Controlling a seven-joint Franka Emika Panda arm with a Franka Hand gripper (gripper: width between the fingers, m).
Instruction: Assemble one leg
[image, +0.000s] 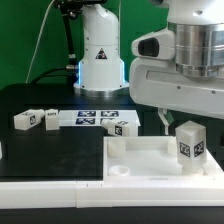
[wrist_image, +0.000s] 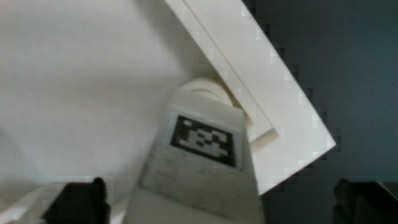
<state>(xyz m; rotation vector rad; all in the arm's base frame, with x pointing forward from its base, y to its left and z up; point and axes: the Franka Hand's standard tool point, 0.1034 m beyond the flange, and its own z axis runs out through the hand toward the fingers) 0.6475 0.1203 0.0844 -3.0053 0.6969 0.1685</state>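
Note:
One leg (image: 187, 141), a small white square post with a black-and-white tag, stands upright on the corner of the white tray (image: 140, 160) at the exterior view's right. In the wrist view the leg (wrist_image: 208, 140) sits over a round corner socket of the tray (wrist_image: 89, 90). My gripper (wrist_image: 222, 205) is open, its dark fingers (wrist_image: 80, 200) on either side of the leg with a gap on each side. In the exterior view the gripper (image: 174, 124) hangs just above and beside the leg. Three more legs (image: 27, 120) (image: 48, 117) (image: 118, 127) lie on the black table.
The marker board (image: 92, 117) lies behind the tray near the robot's white base (image: 98, 55). The tray takes up the front of the table. Cables hang at the back on the exterior view's left.

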